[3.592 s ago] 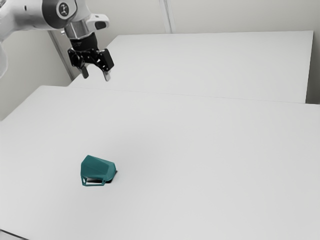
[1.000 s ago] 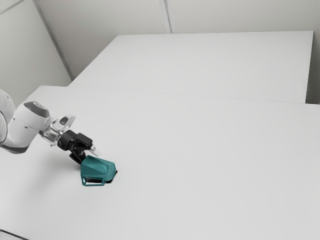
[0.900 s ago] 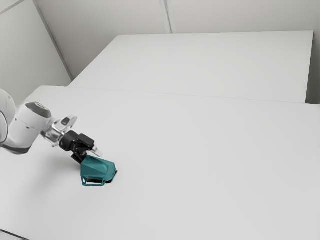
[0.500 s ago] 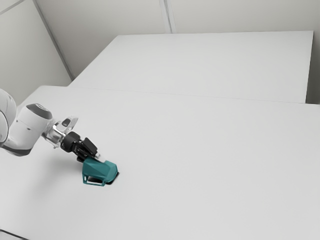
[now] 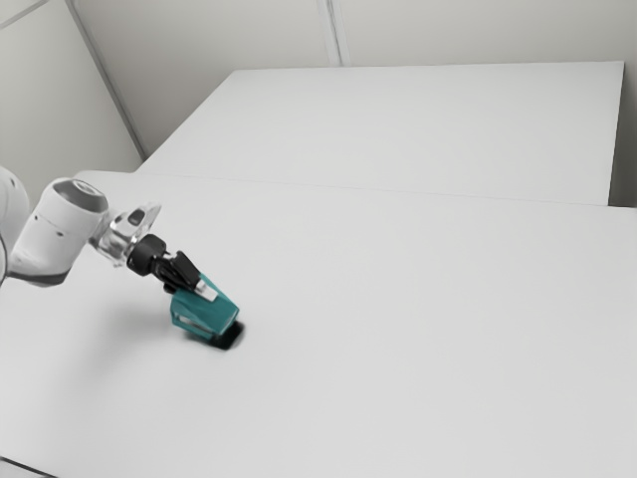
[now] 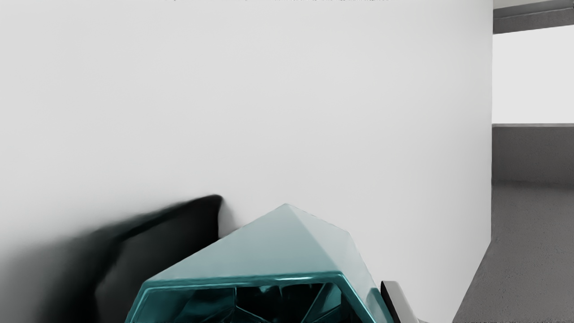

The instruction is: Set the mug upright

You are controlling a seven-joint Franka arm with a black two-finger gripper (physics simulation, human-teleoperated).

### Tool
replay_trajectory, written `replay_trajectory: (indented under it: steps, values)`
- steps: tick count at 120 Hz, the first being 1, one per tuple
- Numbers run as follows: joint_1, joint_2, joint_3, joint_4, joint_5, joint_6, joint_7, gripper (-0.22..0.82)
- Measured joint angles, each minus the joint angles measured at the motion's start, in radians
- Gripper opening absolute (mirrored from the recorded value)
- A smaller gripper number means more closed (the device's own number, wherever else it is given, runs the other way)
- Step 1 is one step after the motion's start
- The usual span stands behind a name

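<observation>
White and plain, the table (image 5: 418, 319) spreads across most of the exterior view, with a second pale surface (image 5: 428, 129) beyond a thin seam and light walls (image 5: 169, 60) behind. The wrist view brings in something else: past the table's edge lies a grey floor (image 6: 533, 251). From the exterior view's left comes the white arm (image 5: 62, 227), its joints banded in grey, reaching low over the table and slanting down toward the exterior view's right. At its end the black claw (image 5: 203, 295) is closed on the mug (image 5: 204, 313), one light fingertip lying along the mug's upper side. The far finger is hidden from me, so I judge the hold from the near one and from how the mug hangs tilted over its shadow. The mug is teal and faceted, on the near part of the table toward the exterior view's left, and leaning rather than upright, its base pointing down toward the exterior view's right. What the exterior view leaves turned away, the wrist view gives plainly: the mug's mouth faces the hand's camera, with a bright angular rim (image 6: 242, 279) and a dark, glossy inside (image 6: 278, 303). The dark shadow (image 5: 230, 338) falls on the table just by the base. Smallest is the grey finger (image 6: 398, 298), against the mug's outer wall.
</observation>
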Motion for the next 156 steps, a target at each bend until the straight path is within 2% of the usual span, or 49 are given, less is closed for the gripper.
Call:
replay_trajectory:
  steps: [56, 114, 156]
  values:
    - [-0.083, -0.099, 0.000, 0.013, 0.073, 0.027, -0.034, -0.18]
    - [-0.207, -0.163, -0.003, 0.037, 0.352, 0.132, -0.243, -0.17]
    - [-0.229, -0.176, -0.113, 0.037, 0.605, 0.255, -0.396, -0.17]
